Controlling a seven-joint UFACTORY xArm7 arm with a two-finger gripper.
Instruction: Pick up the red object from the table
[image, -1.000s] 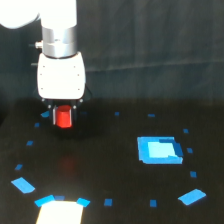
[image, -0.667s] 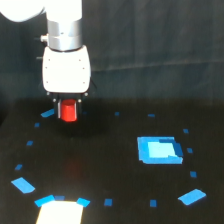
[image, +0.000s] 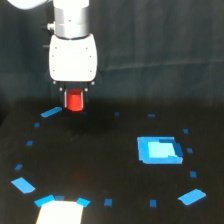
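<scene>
The red object (image: 75, 100) is a small bright red-orange block held under the white gripper housing (image: 73, 58). My gripper (image: 75, 101) is shut on it and holds it above the black table (image: 110, 165), at the exterior view's upper left. A faint shadow lies on the table below it. The fingers show on either side of the block.
A bright blue square patch (image: 159, 149) lies at the exterior view's right. A white patch (image: 59, 212) sits at the bottom edge. Small blue tape marks, such as one (image: 50, 112) just left of the block, ring the table.
The gripper has risen and shifted toward the exterior view's right with the red object in it; the block has left the table.
</scene>
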